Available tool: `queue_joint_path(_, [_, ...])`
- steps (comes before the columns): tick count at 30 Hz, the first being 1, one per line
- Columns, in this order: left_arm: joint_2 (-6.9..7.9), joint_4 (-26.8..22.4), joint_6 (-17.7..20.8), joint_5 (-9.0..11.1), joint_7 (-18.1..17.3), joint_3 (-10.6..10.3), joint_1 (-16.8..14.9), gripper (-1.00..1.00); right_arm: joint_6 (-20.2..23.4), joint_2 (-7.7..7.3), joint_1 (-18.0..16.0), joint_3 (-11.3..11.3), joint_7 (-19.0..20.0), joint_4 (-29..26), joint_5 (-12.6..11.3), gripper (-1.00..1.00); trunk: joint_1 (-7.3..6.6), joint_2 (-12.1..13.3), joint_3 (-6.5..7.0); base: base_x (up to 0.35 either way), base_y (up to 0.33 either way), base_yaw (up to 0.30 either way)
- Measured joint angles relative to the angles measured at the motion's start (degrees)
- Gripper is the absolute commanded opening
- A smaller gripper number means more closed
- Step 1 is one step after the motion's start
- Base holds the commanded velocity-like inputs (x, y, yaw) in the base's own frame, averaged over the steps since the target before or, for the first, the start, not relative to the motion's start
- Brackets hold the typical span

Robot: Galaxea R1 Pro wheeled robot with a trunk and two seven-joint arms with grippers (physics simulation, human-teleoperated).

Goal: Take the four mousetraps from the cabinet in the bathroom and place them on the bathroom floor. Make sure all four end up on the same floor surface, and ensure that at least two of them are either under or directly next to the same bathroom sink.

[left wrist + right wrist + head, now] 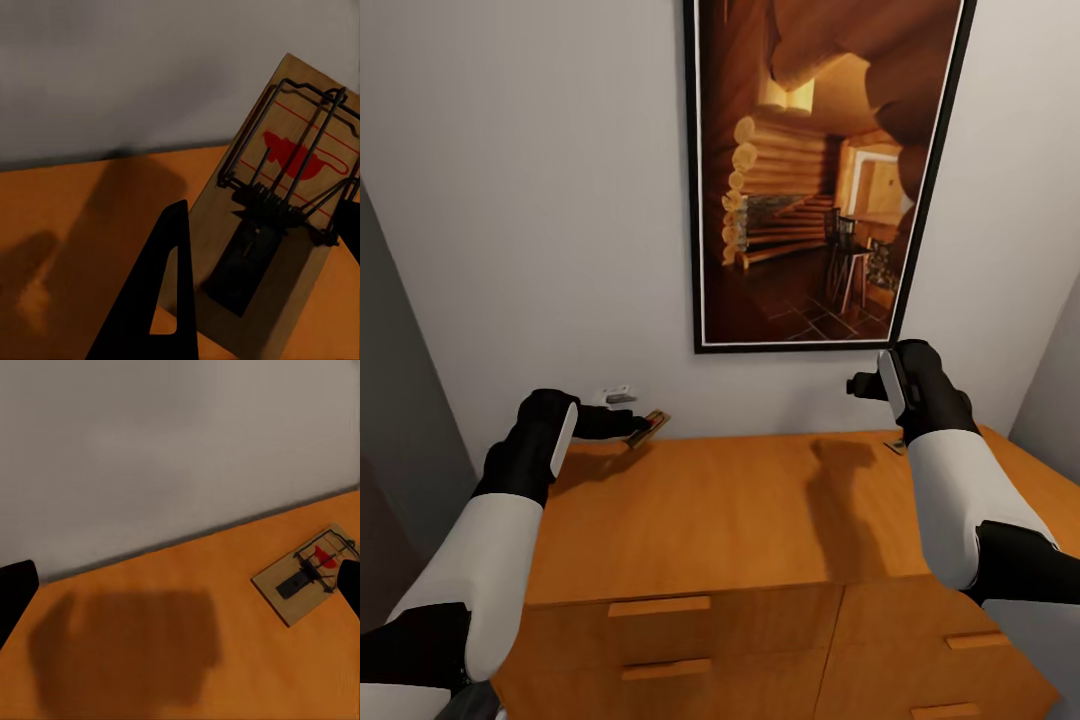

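Wooden mousetrap (277, 225) sits clamped in the left gripper (643, 427) above the cabinet (740, 510); a loose pinch could drop it. Right gripper (857, 384) spread wide.

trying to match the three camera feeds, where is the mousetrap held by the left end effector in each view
Head view: the held mousetrap sits at the left end effector, tilted over the cabinet top's back left.
Left wrist view: it shows large, between the fingers.
Right wrist view: not that trap; another mousetrap lies flat.
Shared landmark: the orange-brown cabinet top meeting the grey wall.
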Motion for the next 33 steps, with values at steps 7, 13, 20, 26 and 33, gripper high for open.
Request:
queue_joint_path(7, [0.03,0.1,0.0,0.0,0.0,0.0,0.0,-1.00,0.0,-0.01,0.0,0.0,0.0,0.0,0.0,1.00,0.01,0.0,0.00,0.032,0.000,0.000])
queue_joint_path(13, [-0.02,0.6,0.1,0.1,-0.3,0.0,0.0,-1.00,0.0,-0.09,0.0,0.0,0.0,0.0,0.0,1.00,0.01,0.0,0.00,0.005,0.000,0.000])
queue_joint_path(20, [-1.31,2.8,0.0,0.7,-0.9,-0.4,0.0,-1.00,0.0,-0.58,0.0,0.0,0.0,0.0,0.1,1.00,0.01,0.0,0.00,0.000,0.000,0.000])
queue_joint_path(26, [-2.34,3.2,-0.1,0.7,-1.8,-0.4,0.0,-1.00,0.0,-1.03,0.0,0.0,-0.3,0.3,0.2,1.00,0.01,0.0,0.00,0.000,0.000,0.000])
queue_joint_path(33, [-2.59,3.4,-0.1,0.7,-2.1,-0.4,0.0,-1.00,0.0,-2.76,0.0,-0.1,-0.5,0.8,0.3,1.00,0.01,0.0,0.00,0.000,0.000,0.000])
